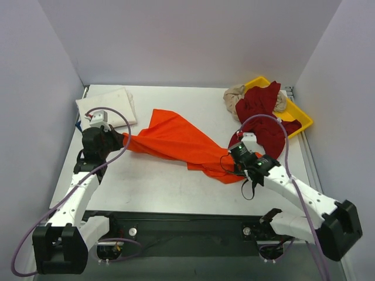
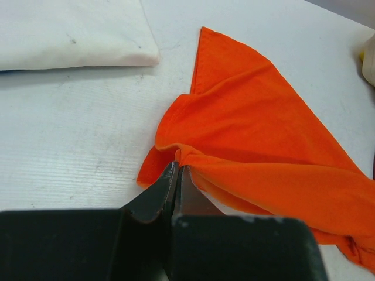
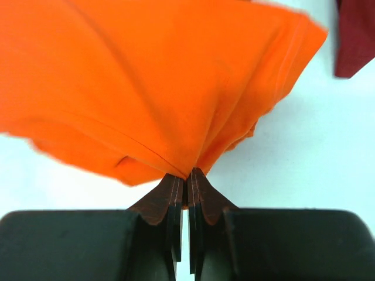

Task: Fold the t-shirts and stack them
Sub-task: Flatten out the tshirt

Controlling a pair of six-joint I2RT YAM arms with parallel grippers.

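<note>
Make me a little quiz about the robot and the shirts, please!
1. True or false: the left gripper and the right gripper are both shut on the orange t-shirt.
2. Where does the dark red t-shirt lie? A) partly on the yellow tray; B) under the left arm; C) in a gripper.
3. Fill in: the folded t-shirt at the far left of the table is coloured ____.

Key: 1 true; 2 A; 3 white.
</note>
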